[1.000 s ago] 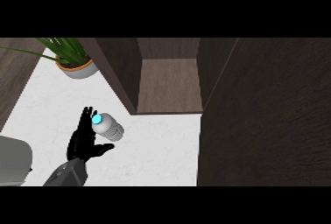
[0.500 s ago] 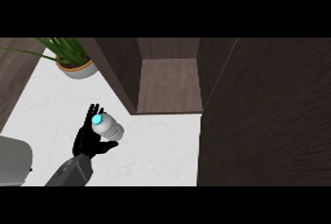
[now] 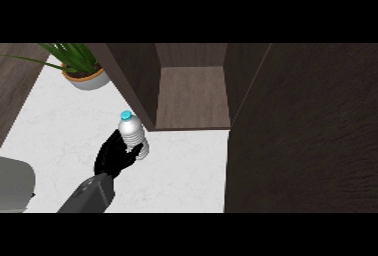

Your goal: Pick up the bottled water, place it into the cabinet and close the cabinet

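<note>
— White marbled counter down below us, and a dark wood cabinet standing on it with its front open. See the hand?

— Got it. Just one, the left hand, black, on a grey forearm that comes up from the lower left.

— And what is it doing?

— Its fingers are curled round the lower part of a water bottle. Clamped on it, I'd say, with the thumb side towards the cabinet.

— Where's the bottle exactly?

— Outside the cabinet, over the counter, just beside the front edge of the cabinet's left wall. Its blue cap points up and away from the hand, leaning a little to the left. Whether its base touches the counter, I can't tell; the hand hides it.

— Inside the cabinet?

— A bare wooden shelf, brown, lighter than the walls.

— On the right?

— A wide dark wood panel fills that whole side.

— Anything else about?

— A green plant in a pale pot at the far left, well apart from the hand. Also a grey rounded thing at the left edge, near the forearm; I can't make out what it is.
</note>
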Robot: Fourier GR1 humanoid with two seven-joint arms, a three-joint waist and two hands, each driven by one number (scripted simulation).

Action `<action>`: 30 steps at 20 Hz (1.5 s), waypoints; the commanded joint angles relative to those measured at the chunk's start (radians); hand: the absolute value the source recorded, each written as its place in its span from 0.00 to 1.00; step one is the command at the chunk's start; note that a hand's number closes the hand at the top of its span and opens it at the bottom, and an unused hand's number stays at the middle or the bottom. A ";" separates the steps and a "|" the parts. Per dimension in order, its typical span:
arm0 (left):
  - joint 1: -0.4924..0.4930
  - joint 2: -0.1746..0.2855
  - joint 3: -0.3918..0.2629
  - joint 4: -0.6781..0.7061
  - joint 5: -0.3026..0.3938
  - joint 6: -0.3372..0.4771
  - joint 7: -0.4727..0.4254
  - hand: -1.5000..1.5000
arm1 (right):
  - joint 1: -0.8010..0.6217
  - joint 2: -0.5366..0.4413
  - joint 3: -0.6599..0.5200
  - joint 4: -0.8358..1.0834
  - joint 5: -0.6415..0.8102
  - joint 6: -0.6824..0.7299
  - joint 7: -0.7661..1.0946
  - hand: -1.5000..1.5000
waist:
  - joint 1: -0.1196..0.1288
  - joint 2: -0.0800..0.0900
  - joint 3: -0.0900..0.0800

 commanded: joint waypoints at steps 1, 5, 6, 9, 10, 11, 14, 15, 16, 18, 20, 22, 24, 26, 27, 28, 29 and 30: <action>-0.017 -0.061 -0.002 0.006 -0.003 -0.012 -0.047 1.00 | -0.057 0.012 0.004 0.047 0.019 -0.010 -0.007 0.00 | 0.003 0.001 -0.002; 0.004 -0.030 -0.009 0.010 -0.021 -0.020 -0.086 1.00 | 0.041 -0.023 0.025 -0.131 -0.014 -0.020 0.082 0.00 | -0.005 0.002 -0.003; -0.029 -0.042 -0.002 -0.013 -0.006 0.002 -0.051 1.00 | -0.067 0.010 -0.017 0.018 0.003 -0.043 0.042 0.00 | 0.007 0.000 -0.002; 0.037 -0.004 -0.009 -0.009 -0.021 -0.043 -0.113 1.00 | 0.000 0.007 0.039 0.020 0.036 -0.019 -0.001 0.00 | 0.005 0.000 -0.002; 0.043 -0.004 -0.020 -0.008 -0.033 -0.053 -0.118 1.00 | -0.006 -0.017 -0.021 -0.006 -0.035 -0.005 0.016 0.00 | 0.005 0.000 -0.002; 0.085 0.053 -0.003 -0.019 -0.009 -0.122 -0.096 1.00 | -0.011 0.007 0.028 0.018 0.031 -0.019 -0.009 0.00 | 0.013 -0.002 -0.002; 0.140 0.096 0.003 -0.059 0.004 -0.160 -0.100 1.00 | 0.036 -0.039 -0.034 -0.035 -0.050 0.019 -0.008 0.00 | 0.017 -0.005 -0.001; 0.181 0.092 -0.020 -0.075 -0.016 -0.171 -0.117 1.00 | 0.052 0.011 0.062 -0.040 0.037 -0.029 -0.004 0.00 | 0.019 -0.007 -0.001; 0.155 0.070 -0.008 -0.097 0.001 -0.122 -0.102 1.00 | 0.091 -0.016 0.064 -0.043 0.045 0.002 -0.037 0.00 | 0.016 -0.007 -0.001; 0.167 0.055 -0.017 -0.131 0.006 -0.145 -0.089 1.00 | -0.059 0.036 0.026 0.076 0.050 -0.053 -0.027 0.00 | 0.024 -0.006 -0.001; 0.146 0.119 0.029 -0.159 0.071 -0.194 0.009 1.00 | 0.049 -0.024 0.011 0.004 -0.001 0.002 -0.029 0.00 | 0.022 -0.008 0.000; 0.157 0.059 0.022 -0.220 0.089 -0.147 0.040 1.00 | -0.054 -0.002 -0.026 0.048 -0.014 -0.031 0.002 0.00 | 0.030 -0.009 0.000; 0.194 0.061 0.023 -0.230 0.104 -0.187 0.042 1.00 | -0.015 -0.005 -0.004 0.050 0.015 -0.019 -0.038 0.00 | 0.025 -0.008 0.000; 0.210 0.056 0.015 -0.285 0.122 -0.189 0.092 1.00 | 0.016 -0.048 -0.049 -0.021 -0.046 0.003 -0.008 0.00 | 0.024 -0.009 0.000; 0.245 0.050 0.009 -0.362 0.143 -0.174 0.144 1.00 | 0.014 -0.025 -0.010 0.030 -0.010 -0.001 -0.033 0.00 | 0.030 -0.011 0.001; 0.192 0.038 0.015 -0.368 0.155 -0.129 0.175 1.00 | 0.022 -0.028 0.010 -0.020 -0.011 -0.013 0.011 0.00 | 0.025 -0.009 0.000; 0.212 -0.017 -0.012 -0.375 0.128 -0.092 0.136 1.00 | 0.020 -0.029 -0.011 0.037 -0.033 0.009 -0.032 0.00 | 0.023 -0.008 0.000; 0.257 0.034 -0.009 -0.445 0.160 -0.155 0.197 1.00 | 0.018 -0.006 0.019 0.079 0.036 0.001 -0.095 0.00 | 0.028 -0.010 0.001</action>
